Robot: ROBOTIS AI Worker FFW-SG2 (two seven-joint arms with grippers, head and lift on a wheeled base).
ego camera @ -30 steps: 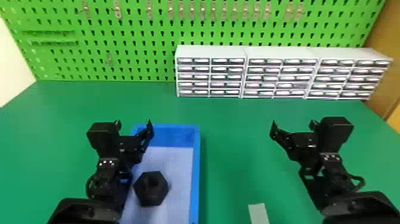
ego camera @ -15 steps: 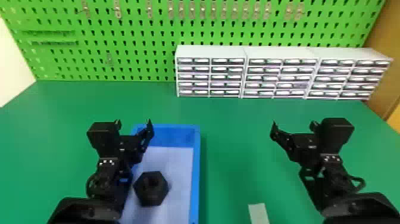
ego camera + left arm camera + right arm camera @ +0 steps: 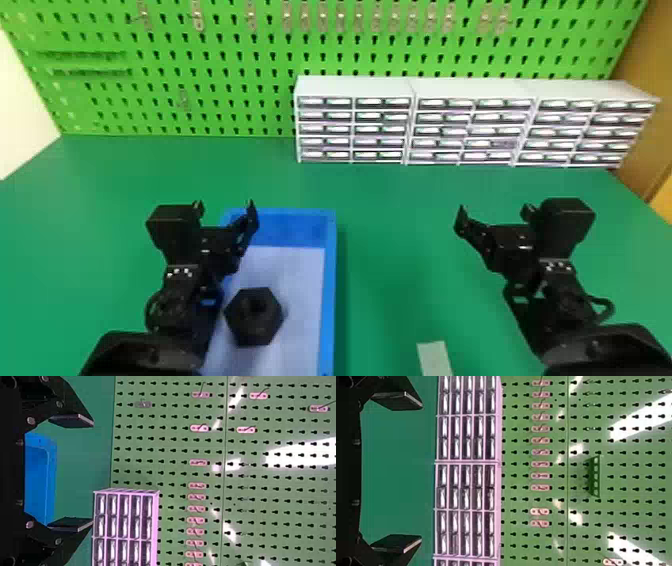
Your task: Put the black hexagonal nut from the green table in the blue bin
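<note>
Nut [image 3: 250,332], black, hexagonal, thick w/ a round centre hole, lies on the pale floor of the blue rectangular bin [image 3: 328,300], hex. face up, btwn no fingers. Vs. the two earlier head-view frames, no visible chg: nut, bin & both arms in same pos. Means, in my judgement, nut's settled & task prob. done, w/ nothing more to place on or fetch from the smooth green table [image 3: 385,225]. Black two-finger L gripper [image 3: 225,206], by the bin's L side in head view, has its flat fingers well apart, nothing btwn; can't tell its ht. over the rim. Matching black R gripper [image 3: 495,210], off to R over table, ditto: fingers spread & empty. Next prob. just hold or back off; L arm might clip bin wall if it swings low.
</note>
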